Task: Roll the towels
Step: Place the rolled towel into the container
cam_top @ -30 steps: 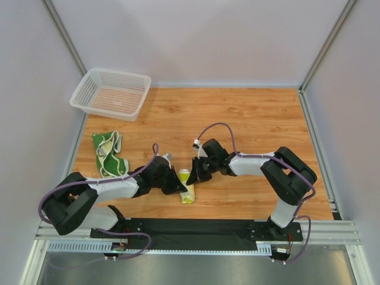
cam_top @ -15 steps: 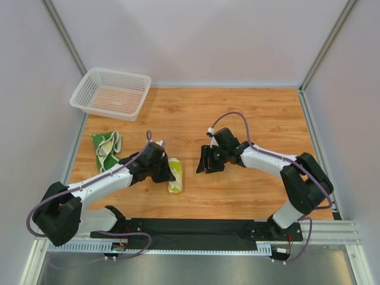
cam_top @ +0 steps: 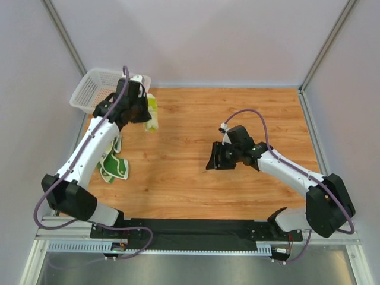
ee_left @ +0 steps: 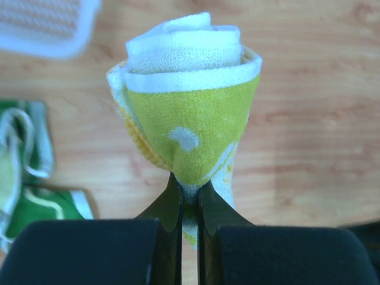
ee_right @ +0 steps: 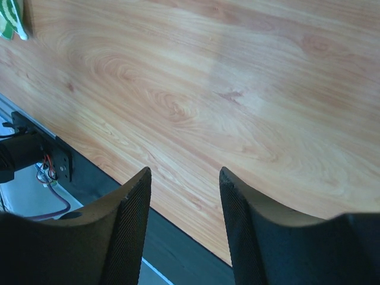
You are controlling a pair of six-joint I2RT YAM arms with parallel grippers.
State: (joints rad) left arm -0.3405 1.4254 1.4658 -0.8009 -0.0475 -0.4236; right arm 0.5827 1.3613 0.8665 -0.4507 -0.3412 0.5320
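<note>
Top external view: wood-grain table (cam_top: 196, 119); white plastic mesh basket (cam_top: 89, 95); crumpled green-and-cream towel (cam_top: 113, 166), not yet rolled; rolled yellow-green towel (cam_top: 152, 113), pinched aloft beside the basket by the tightly closed left gripper (cam_top: 145, 110); right gripper (cam_top: 217, 159) parted, empty.

soft woven towel (ee_left: 191, 122), glossy wood table (cam_top: 190, 116)

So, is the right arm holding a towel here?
No, the right fingers stand apart, with only the wooden table showing between them.
</note>
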